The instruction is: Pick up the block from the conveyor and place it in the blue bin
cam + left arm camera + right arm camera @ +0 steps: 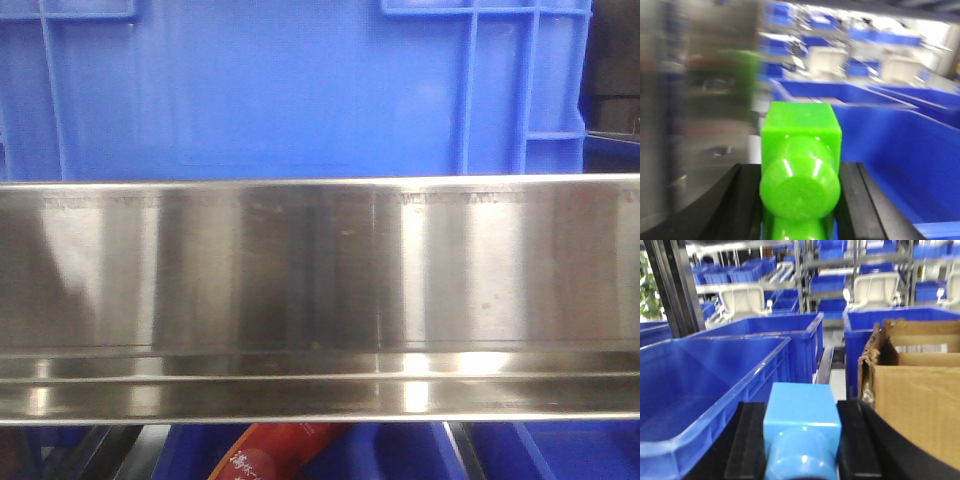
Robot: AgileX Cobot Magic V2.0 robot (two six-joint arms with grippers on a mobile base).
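The left pincer grips a green block, the right pincer a light blue block. Bring each well over the blue bin before letting go

Front view: the far bin stands behind the panel and rises above it; a packet lies below the panel. Left wrist view: the block sits just right of the panel, between the left gripper's fingers, with the bin further right.
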